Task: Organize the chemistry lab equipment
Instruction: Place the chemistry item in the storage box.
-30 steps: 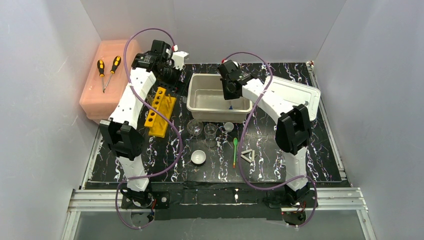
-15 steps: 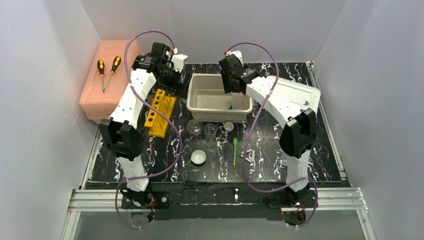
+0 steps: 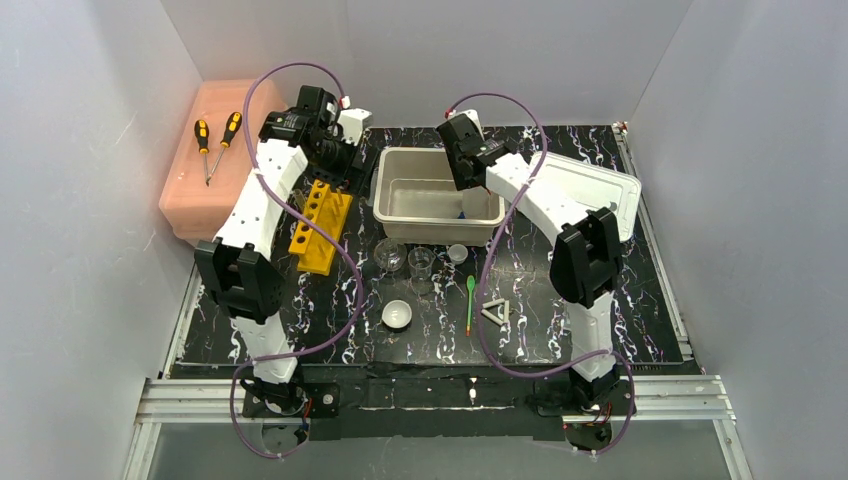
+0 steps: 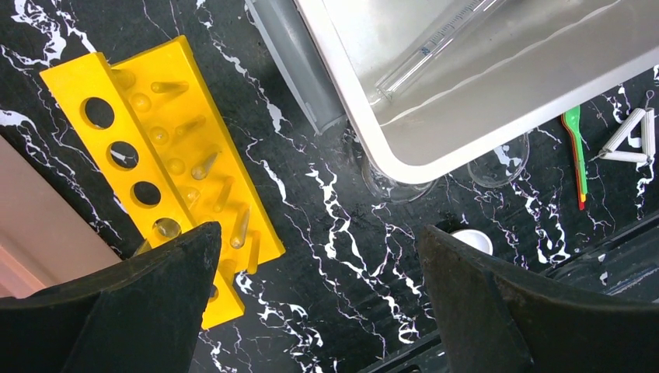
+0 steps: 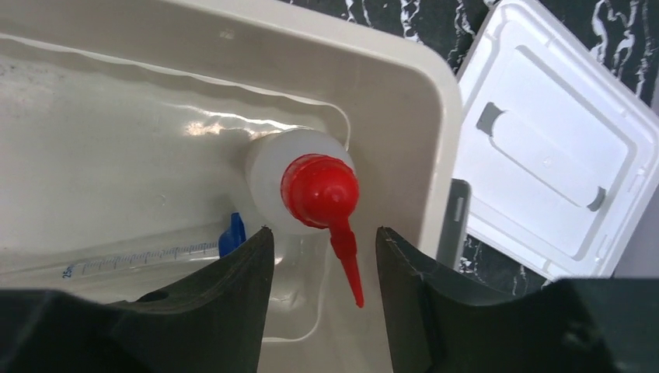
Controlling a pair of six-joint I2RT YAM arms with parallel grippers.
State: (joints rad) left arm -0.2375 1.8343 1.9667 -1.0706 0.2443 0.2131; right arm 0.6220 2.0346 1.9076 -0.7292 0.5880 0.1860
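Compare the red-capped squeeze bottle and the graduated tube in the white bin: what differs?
Pose: squeeze bottle stands cap-up in the corner; graduated tube lies flat on the floor.
Material: bottle is white; tube is clear with printed marks.
Trim: bottle has a red spouted cap; tube has a blue end.
Shared: both are inside the white bin.
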